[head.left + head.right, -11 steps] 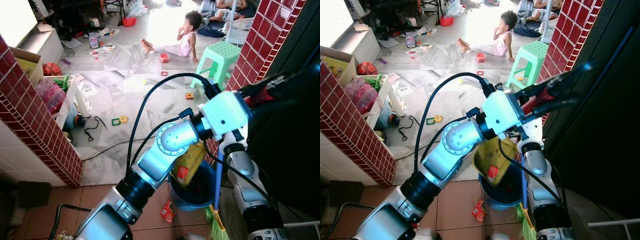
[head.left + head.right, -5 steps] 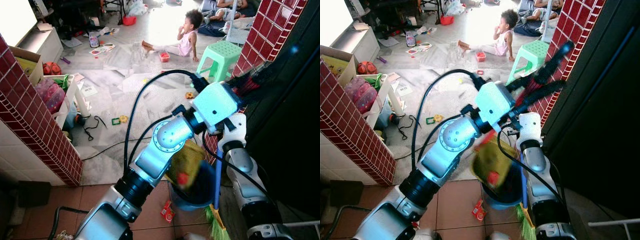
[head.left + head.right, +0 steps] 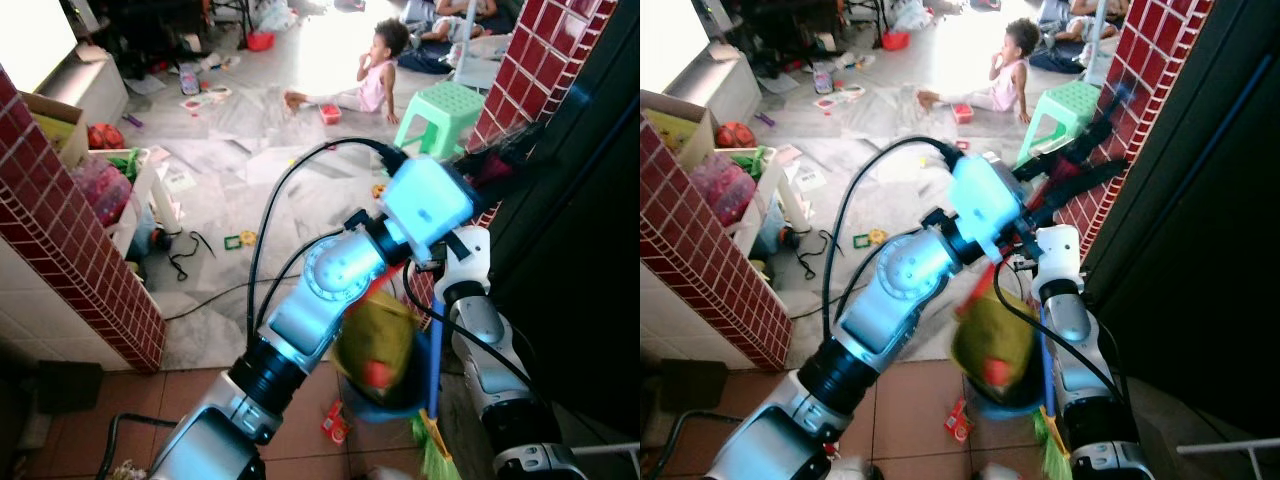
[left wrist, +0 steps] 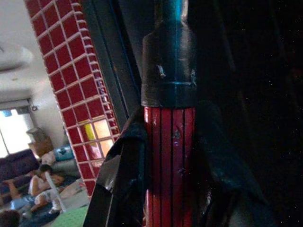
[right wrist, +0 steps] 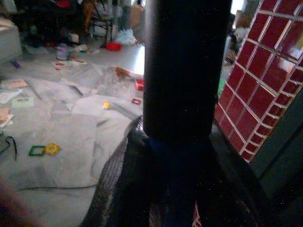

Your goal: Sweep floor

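Two black fingers of the left gripper (image 4: 170, 189) press on the red ribbed handle (image 4: 169, 156) of the dustpan, which continues up into a black sleeve. The right gripper (image 5: 175, 189) closes around the dark blue broom handle (image 5: 179, 71). From the head, a blue bucket stands low beside the broom (image 3: 434, 440), with the blurred yellow-green dustpan (image 3: 375, 335) over it. A red scrap (image 3: 334, 422) lies on the tile floor (image 3: 300, 420). Farther away, a child (image 3: 368, 70) sits near a green stool (image 3: 440, 110).
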Controlling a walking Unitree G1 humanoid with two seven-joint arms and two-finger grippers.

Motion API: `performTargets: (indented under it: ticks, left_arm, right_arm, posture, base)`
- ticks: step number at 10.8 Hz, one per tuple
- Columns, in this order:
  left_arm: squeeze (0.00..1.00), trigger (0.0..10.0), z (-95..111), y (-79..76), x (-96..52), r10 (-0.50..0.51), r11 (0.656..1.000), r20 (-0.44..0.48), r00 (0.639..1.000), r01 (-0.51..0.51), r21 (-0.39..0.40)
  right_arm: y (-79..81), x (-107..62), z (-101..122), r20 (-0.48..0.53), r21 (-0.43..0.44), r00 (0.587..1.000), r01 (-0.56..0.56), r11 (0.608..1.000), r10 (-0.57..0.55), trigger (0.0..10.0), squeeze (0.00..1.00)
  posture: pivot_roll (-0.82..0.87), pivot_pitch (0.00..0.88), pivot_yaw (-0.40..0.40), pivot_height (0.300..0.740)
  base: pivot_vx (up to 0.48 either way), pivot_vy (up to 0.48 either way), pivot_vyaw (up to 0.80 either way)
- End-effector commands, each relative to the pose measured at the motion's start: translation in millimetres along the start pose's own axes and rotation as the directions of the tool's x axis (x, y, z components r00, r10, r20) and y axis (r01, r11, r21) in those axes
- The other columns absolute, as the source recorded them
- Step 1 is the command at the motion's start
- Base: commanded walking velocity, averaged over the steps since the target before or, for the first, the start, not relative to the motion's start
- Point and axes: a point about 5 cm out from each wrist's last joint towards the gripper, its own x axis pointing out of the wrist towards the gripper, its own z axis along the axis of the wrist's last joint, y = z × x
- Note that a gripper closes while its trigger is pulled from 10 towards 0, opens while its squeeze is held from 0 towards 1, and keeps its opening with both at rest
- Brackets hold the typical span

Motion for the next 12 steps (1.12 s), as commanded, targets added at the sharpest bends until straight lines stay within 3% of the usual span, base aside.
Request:
performTargets:
  ticks: [1, 2, 3, 4, 7, 8, 9, 11, 12]
  left_arm:
    - [0.00, 10.0, 30.9, -15.3, 25.4, -0.056, 0.990, 0.157, 0.986, 0.034, 0.138]
    - [0.00, 10.0, 30.9, -13.3, 25.5, -0.046, 0.993, 0.163, 0.986, 0.026, 0.119]
    - [0.00, 10.0, 36.3, -9.1, 25.0, -0.043, 0.978, 0.185, 0.982, 0.003, 0.208]
    - [0.00, 10.0, 39.6, -0.3, 26.3, 0.022, 0.988, 0.194, 0.981, -0.051, 0.148]
    - [0.00, 10.0, 39.0, 0.5, 24.7, 0.010, 0.985, 0.198, 0.980, -0.044, 0.168]
    - [0.00, 10.0, 48.8, 20.7, 23.8, 0.111, 0.978, 0.219, 0.969, -0.147, 0.151]
    - [0.00, 10.0, 62.8, 52.2, 15.6, 0.223, 0.939, 0.241, 0.945, -0.275, 0.208]
    - [0.00, 10.0, 80.2, 103.3, -11.7, 0.396, 0.825, 0.263, 0.880, -0.466, 0.319]
    - [0.00, 10.0, 78.5, 130.0, -41.0, 0.475, 0.756, 0.217, 0.853, -0.521, 0.395]
  right_arm:
    - [-1.3, 1.6, -0.4, -0.004, 0.007, 1.000, 0.004, 1.000, -0.004, 10.0, 0.00]
    - [-1.4, 1.5, -0.7, -0.004, 0.006, 1.000, 0.005, 1.000, -0.005, 10.0, 0.00]
    - [-1.5, 1.6, -0.8, -0.003, 0.005, 1.000, 0.004, 1.000, -0.004, 10.0, 0.00]
    - [-1.3, 1.5, -0.7, -0.001, 0.004, 1.000, 0.001, 1.000, -0.001, 10.0, 0.00]
    - [-0.5, 2.2, 0.2, 0.002, 0.002, 1.000, -0.004, 1.000, 0.003, 10.0, 0.00]
    - [0.0, 2.7, 0.8, 0.003, 0.002, 1.000, -0.005, 1.000, 0.005, 10.0, 0.00]
    - [0.3, 3.1, 1.3, 0.003, 0.003, 1.000, -0.006, 1.000, 0.006, 10.0, 0.00]
    - [1.7, 3.6, 0.6, -0.004, 0.004, 1.000, -0.019, 1.000, 0.019, 10.0, 0.00]
    - [5.1, 5.5, 1.1, -0.005, 0.004, 0.999, -0.034, 0.999, 0.034, 10.0, 0.00]
  posture:
    - [-0.01, 0.000, -0.011, 0.740]
    - [-0.01, 0.000, -0.012, 0.740]
    - [-0.01, 0.000, -0.014, 0.740]
    - [-0.01, 0.000, -0.014, 0.740]
    - [-0.01, 0.000, -0.019, 0.740]
    - [-0.01, 0.000, -0.018, 0.740]
    - [-0.01, 0.000, -0.018, 0.740]
    - [0.01, 0.000, -0.032, 0.740]
    - [0.03, 0.000, -0.045, 0.740]
  base:
    - [0.000, 0.000, 0.00]
    - [0.000, 0.000, 0.00]
    - [0.000, 0.000, 0.00]
    - [0.000, 0.000, 0.00]
    - [0.000, 0.000, 0.00]
    - [0.000, 0.000, 0.00]
    - [0.000, 0.000, 0.00]
    - [0.000, 0.000, 0.00]
    - [0.000, 0.000, 0.00]
